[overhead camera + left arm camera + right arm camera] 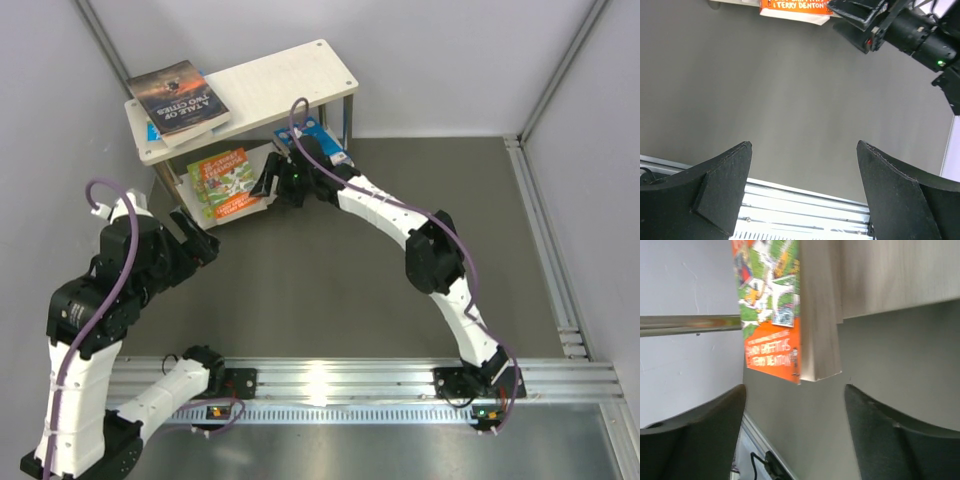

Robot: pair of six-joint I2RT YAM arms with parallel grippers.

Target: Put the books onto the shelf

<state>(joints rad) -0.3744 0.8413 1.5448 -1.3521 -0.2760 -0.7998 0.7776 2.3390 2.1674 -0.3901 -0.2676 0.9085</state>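
Pale whitish wood grain on shelf (290, 75). Dark brown cover, white lettering on top book (180, 97). Green cartoon art over orange band on lower book (225, 182). Bright blue on third book (325, 135). Matte grey on table (330, 300).

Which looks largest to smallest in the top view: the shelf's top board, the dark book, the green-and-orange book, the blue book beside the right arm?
1. Top board
2. Dark book, green-and-orange book: nearly alike; the dark one lies nearer the camera, so unranked
3. Blue book, mostly hidden

Overhead rear view, low wrist views, all sharing orange book (228, 182)
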